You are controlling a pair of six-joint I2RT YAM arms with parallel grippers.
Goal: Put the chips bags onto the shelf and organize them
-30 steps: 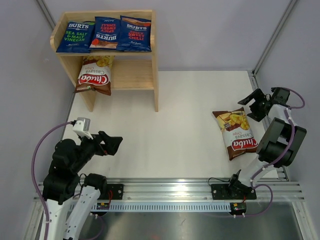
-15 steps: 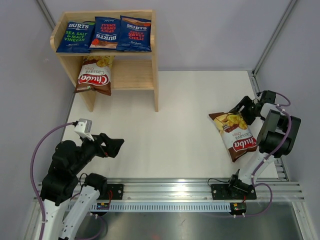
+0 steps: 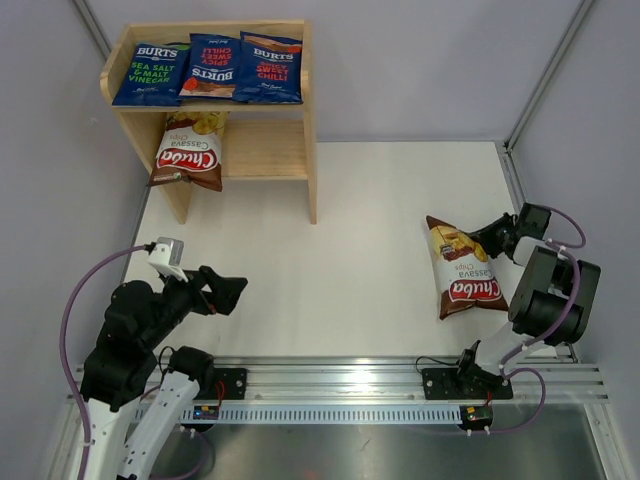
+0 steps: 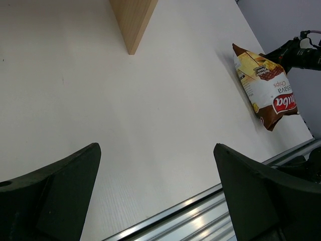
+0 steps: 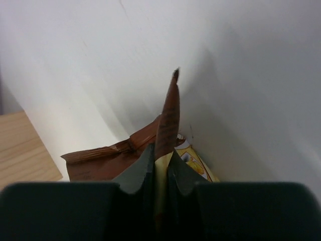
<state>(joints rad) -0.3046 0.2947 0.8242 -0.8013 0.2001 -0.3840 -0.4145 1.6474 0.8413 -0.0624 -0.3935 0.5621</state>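
My right gripper [image 5: 160,155] is pinched tight on the top seam of a Chuba bag [image 3: 462,280]. The bag is at about 3 o'clock on the table [image 3: 330,250], logo end toward 6. My left gripper [image 4: 156,148] hangs over the table at 8 o'clock, jaws spread wide, holding nothing. The shelf [image 3: 290,150] is at 11 o'clock. Three Burts bags [image 3: 212,65] sit side by side on its top tier, and a second Chuba bag [image 3: 190,150] is on the lower tier, left end.

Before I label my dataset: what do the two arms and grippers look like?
Both are matte black with chunky rounded joints and a lilac cable looping alongside. The left arm bears a white camera block. The left gripper and right gripper have black wedge-shaped fingers.
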